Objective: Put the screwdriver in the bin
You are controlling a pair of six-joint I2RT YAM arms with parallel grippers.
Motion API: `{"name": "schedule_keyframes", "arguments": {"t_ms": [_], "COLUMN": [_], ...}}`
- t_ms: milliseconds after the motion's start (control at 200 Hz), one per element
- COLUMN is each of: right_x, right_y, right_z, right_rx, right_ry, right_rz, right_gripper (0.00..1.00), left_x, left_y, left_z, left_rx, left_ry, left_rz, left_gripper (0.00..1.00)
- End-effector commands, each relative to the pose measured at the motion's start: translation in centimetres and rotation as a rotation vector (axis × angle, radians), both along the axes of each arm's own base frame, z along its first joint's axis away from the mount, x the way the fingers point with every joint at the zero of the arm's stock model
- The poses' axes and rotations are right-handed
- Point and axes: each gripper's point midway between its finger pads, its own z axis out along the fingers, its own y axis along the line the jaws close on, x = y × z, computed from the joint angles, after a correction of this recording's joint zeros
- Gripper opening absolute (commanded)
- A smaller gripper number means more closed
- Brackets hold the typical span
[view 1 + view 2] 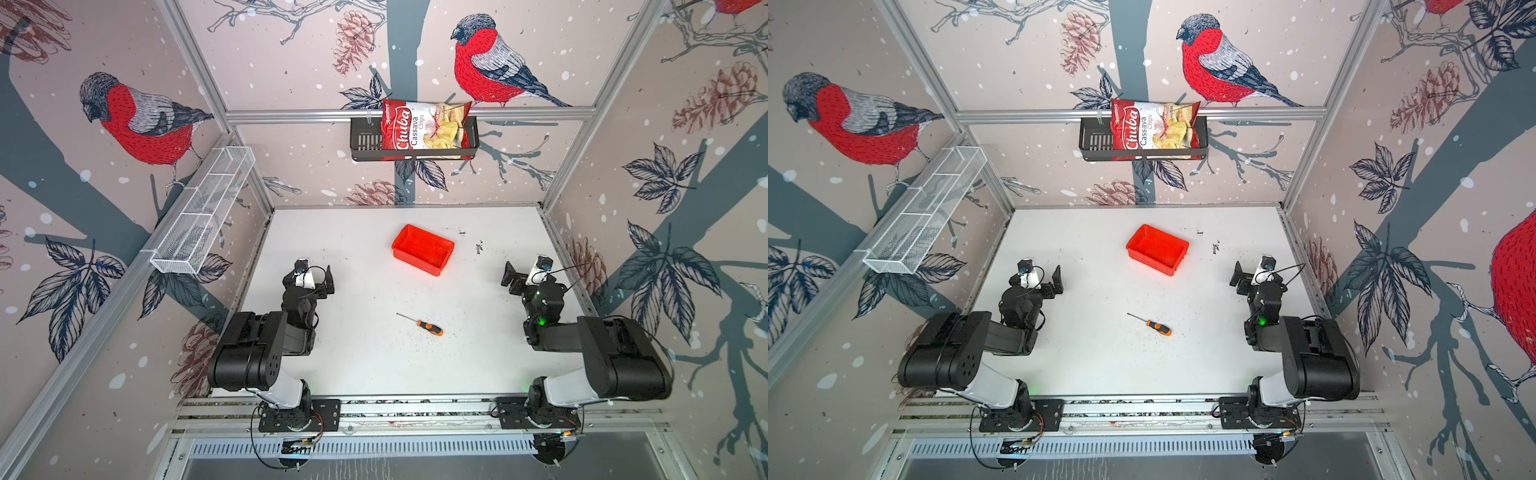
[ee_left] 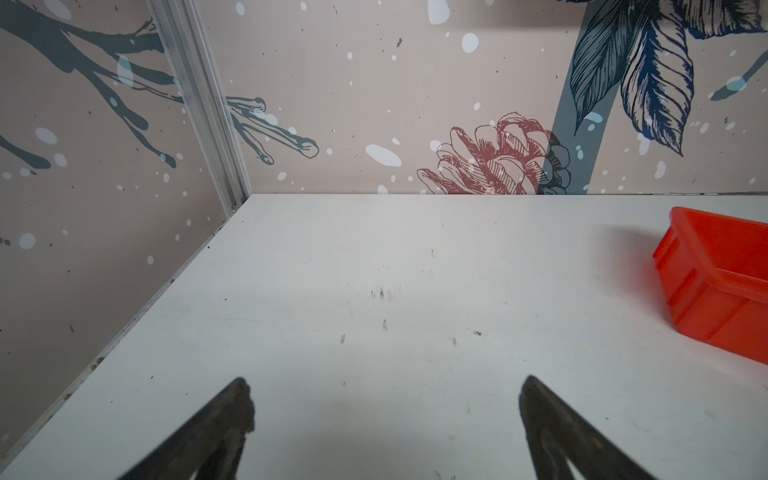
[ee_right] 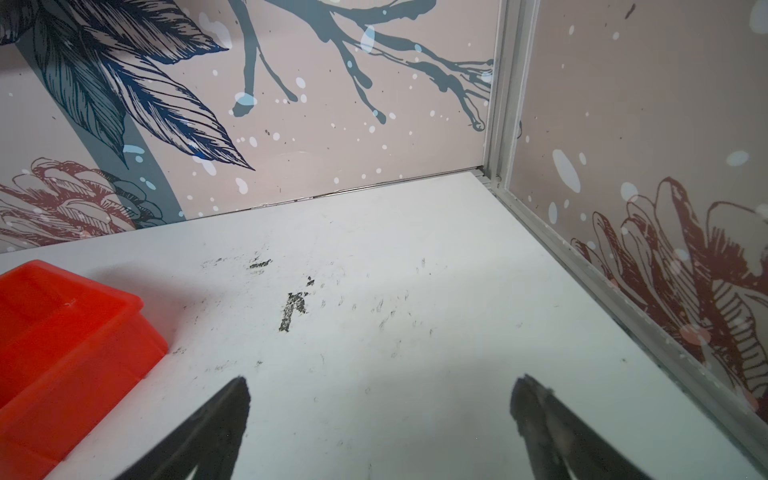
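White laminate, scuffed with dark marks, makes up the bench (image 1: 365, 374) I am working over. Everything on it lies untouched, so I judge the task to be at its very first step, with the reach for the tool not yet begun. My left arm (image 1: 249, 353) and right arm (image 1: 615, 357) are folded at the near corners. The left jaws and the right jaws are both released, spread wide over bare bench with nothing between them, as each wrist view shows plainly. The bin (image 1: 415, 262), a red-orange plastic tray, stands empty toward the back wall, turned at an angle to the bench edges. The screwdriver (image 1: 420, 324) lies flat nearer to me, about midway between the two arms and well apart from the bin. Its thin silver shaft points away to the left and its orange-and-black handle is turned toward the right arm's side. For the next move I would take the right arm, bring its spread jaws down square across the stubby handle, not the slippery shaft, and go nearly to the surface before closing.
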Motion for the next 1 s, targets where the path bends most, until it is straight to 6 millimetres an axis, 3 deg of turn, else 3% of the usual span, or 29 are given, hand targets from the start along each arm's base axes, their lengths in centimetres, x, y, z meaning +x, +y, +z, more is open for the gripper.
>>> {"name": "schedule_keyframes", "arguments": {"t_ms": [0, 170, 470, 776, 996], "right_x": [0.0, -0.2, -1.4, -5.2, -7.9], "right_y": [0.2, 1.7, 6.7, 14.5, 19.5], "right_z": [0.7, 2.1, 4.2, 4.7, 3.7], "right_rx": [-0.022, -0.058, -0.135, -0.147, -0.23], "right_ry": [0.003, 0.014, 0.056, 0.127, 0.207], "right_rz": [0.001, 0.049, 0.175, 0.492, 0.675], "right_gripper": [1.0, 1.0, 1.0, 1.0, 1.0], "left_x": [-0.1, -0.4, -0.3, -3.4, -6.9], "left_y": [-0.6, -1.6, -5.9, -10.9, -14.4], "left_z": [1.2, 2.7, 3.7, 5.5, 5.0], "left_rx": [0.014, 0.032, 0.14, 0.26, 0.324], "left_ry": [-0.029, -0.03, 0.072, 0.045, 0.07], "left_rz": [-0.033, -0.094, -0.293, -0.546, -0.804], "left_gripper": [0.99, 0.99, 0.99, 0.99, 0.99]}}
